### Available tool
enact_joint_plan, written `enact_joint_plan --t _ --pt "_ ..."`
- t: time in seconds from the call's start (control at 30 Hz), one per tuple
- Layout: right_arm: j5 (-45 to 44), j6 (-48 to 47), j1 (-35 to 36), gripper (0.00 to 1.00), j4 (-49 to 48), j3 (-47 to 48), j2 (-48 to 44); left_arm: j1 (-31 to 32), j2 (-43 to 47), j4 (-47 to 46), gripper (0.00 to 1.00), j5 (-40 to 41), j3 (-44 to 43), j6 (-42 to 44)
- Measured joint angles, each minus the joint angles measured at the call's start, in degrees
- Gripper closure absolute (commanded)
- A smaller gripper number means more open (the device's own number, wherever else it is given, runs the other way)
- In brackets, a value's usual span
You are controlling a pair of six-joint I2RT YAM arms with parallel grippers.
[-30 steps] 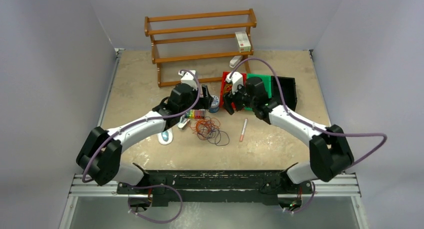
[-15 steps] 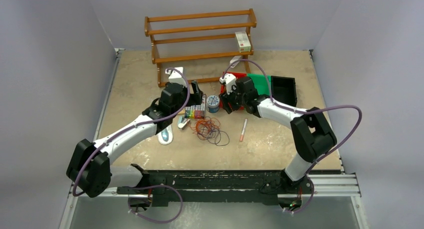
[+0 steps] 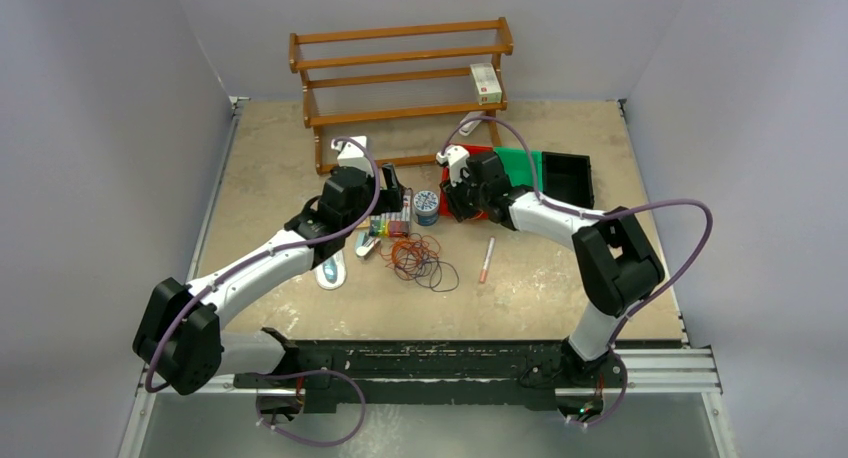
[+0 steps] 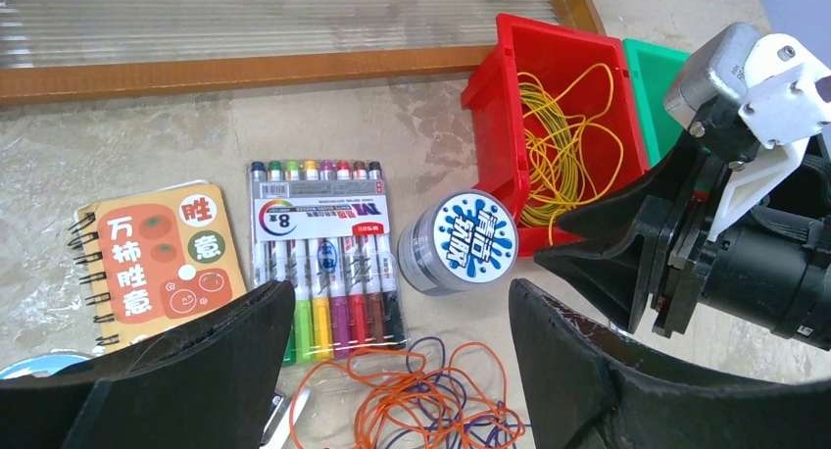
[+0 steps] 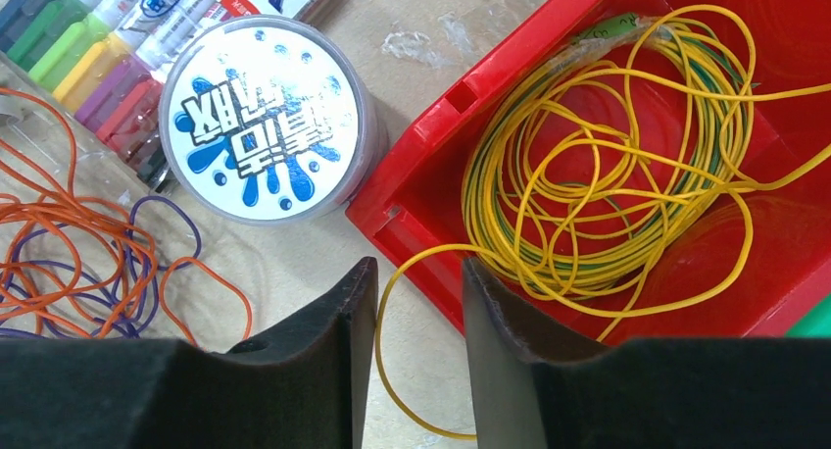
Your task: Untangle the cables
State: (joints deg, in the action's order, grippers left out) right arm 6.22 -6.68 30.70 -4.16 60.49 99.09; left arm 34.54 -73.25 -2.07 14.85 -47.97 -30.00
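Note:
An orange-red and dark purple tangle of cables (image 3: pixel 420 258) lies on the table; it also shows in the left wrist view (image 4: pixel 431 400) and the right wrist view (image 5: pixel 78 263). The yellow cables (image 5: pixel 608 165) are coiled in the red bin (image 5: pixel 431 174), with one loop hanging over its near wall onto the table. My right gripper (image 5: pixel 419 282) is open with a narrow gap, and that yellow loop runs between its fingers, unpinched. My left gripper (image 4: pixel 402 297) is wide open and empty above the marker pack. In the top view the left gripper (image 3: pixel 393 190) and right gripper (image 3: pixel 452 206) are close together.
A marker pack (image 4: pixel 318 253), a round tin (image 4: pixel 461 241) and an orange notebook (image 4: pixel 162 263) lie beside the tangle. A green bin (image 3: pixel 520 163) and black bin (image 3: pixel 565 178) stand right of the red one. A wooden rack (image 3: pixel 400 78) stands behind. A pen (image 3: pixel 487 259) lies to the right.
My right arm brought its gripper down at the red bin's near wall. My left arm drew back and left a little, then held still.

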Motion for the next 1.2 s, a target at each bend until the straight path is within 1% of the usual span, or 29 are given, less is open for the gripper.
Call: enact_joint_plan --t 0.1,0.3,0.6,0.97,1.2 --pt "-0.72 0.48 0.00 0.69 0.02 0.04 0.17 -0.02 -0.02 0.04 0.20 0.00 0.00 -0.02" --pt "-1.49 1.42 -0.02 0.85 -0.07 0.79 0.17 -0.02 -0.02 0.07 0.20 0.00 0.00 0.00" --pt "-2.32 3.02 -1.18 1.00 -0.83 3.93 1.57 -0.04 -0.02 0.11 0.20 0.00 0.00 0.00" --pt "-2.71 5.95 -5.70 1.00 -5.16 8.81 7.98 -0.04 -0.50 0.13 0.20 -0.02 0.00 0.00" --pt "-2.93 8.24 -6.60 1.00 -7.43 11.63 11.37 -0.04 -0.76 0.63 0.20 -0.02 0.00 -0.02"
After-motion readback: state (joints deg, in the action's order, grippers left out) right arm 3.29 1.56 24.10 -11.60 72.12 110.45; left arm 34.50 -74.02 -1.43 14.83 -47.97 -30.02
